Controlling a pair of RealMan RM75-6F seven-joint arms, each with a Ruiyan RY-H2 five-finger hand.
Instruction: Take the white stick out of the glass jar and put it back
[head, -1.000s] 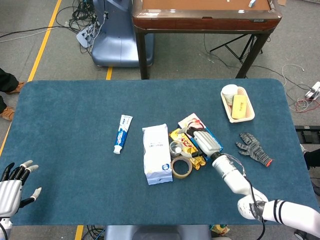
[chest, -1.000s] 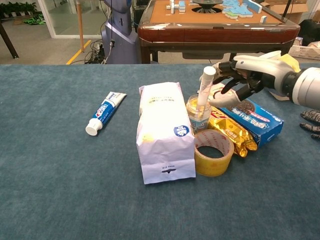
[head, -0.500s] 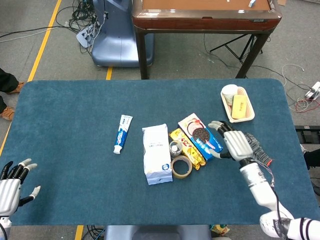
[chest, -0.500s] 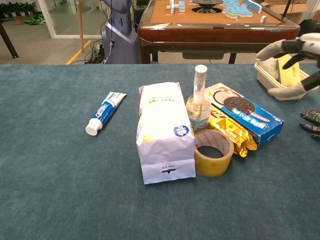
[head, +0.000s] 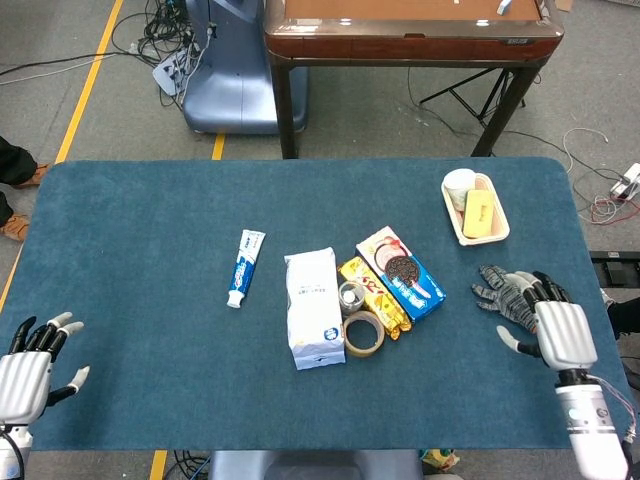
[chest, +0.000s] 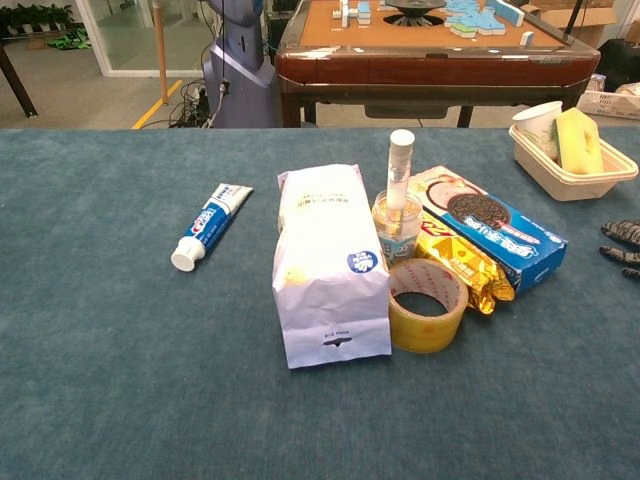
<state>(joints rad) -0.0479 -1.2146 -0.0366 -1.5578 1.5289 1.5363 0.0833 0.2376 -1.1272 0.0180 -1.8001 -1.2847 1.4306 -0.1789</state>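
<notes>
white stick (chest: 400, 170): upright in glass jar (chest: 397, 229), btwn paper bag (chest: 330, 265) & cookie box (chest: 489, 232)
L hand (head: 26, 365): empty, fingers spread, table edge
R hand (head: 562, 330): empty, fingers apart, by glove (head: 505, 295), far from jar
step: looks done, stick seated
next: none needed; redo = R reach to stick top

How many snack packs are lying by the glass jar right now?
2: the blue cookie box lies just right of the glass jar, and the yellow snack pack lies in front of that box, beside the tape roll. The white paper bag could hide more.
</notes>
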